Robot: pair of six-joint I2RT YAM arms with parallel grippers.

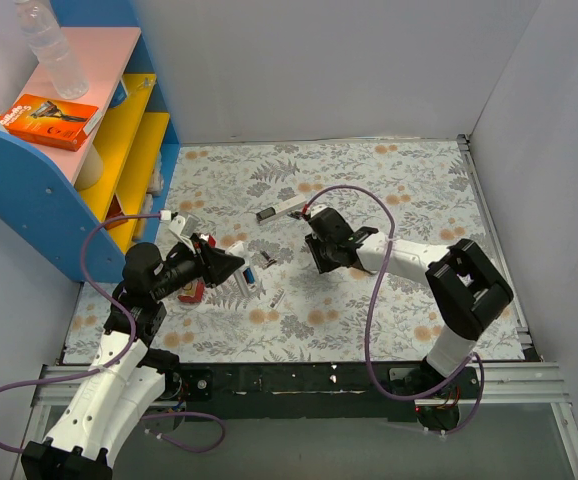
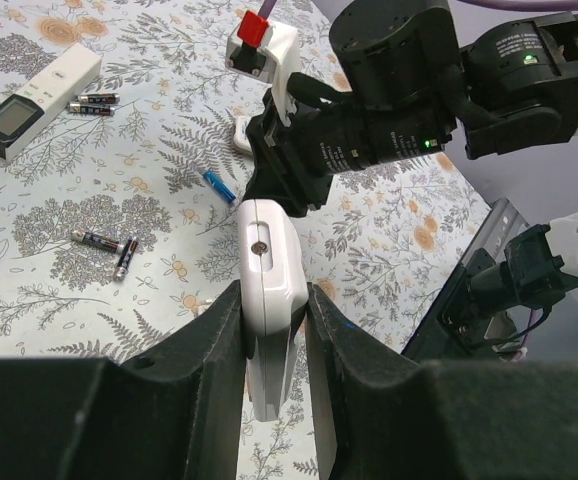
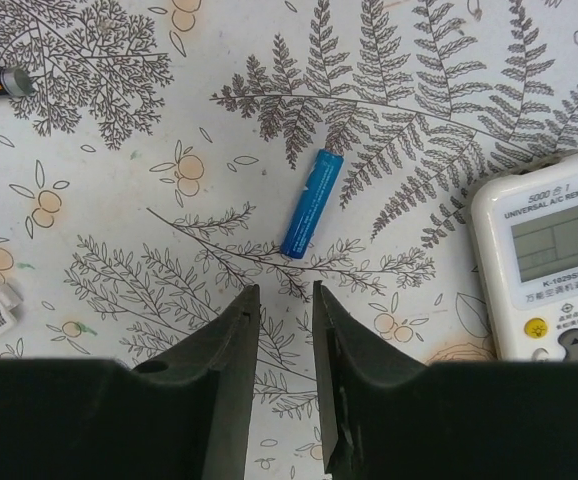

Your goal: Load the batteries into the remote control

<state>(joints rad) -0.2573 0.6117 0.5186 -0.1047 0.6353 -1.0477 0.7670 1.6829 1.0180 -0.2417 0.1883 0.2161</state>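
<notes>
My left gripper [image 1: 231,268] [image 2: 274,292] is shut on a white remote [image 2: 267,245], held edge-on above the table with its tip toward the right arm. A blue battery [image 1: 266,262] [image 2: 219,186] [image 3: 311,203] lies on the flowered cloth. My right gripper [image 1: 315,260] [image 3: 286,296] is empty with a narrow gap between its jaws, just short of the blue battery. A white A/C remote face with a display [image 3: 547,258] shows beside that battery; I cannot tell whether it is the held one. Black batteries [image 2: 109,247] [image 1: 277,297] lie nearby, and two more [image 2: 94,103] by the white bar.
A long white bar with a black end [image 1: 279,211] [image 2: 37,102] lies at the back. A blue and yellow shelf [image 1: 39,190] with an orange box [image 1: 54,120] and a bottle [image 1: 54,45] stands at the left. A red item [image 1: 191,291] lies under my left arm. White walls enclose the table.
</notes>
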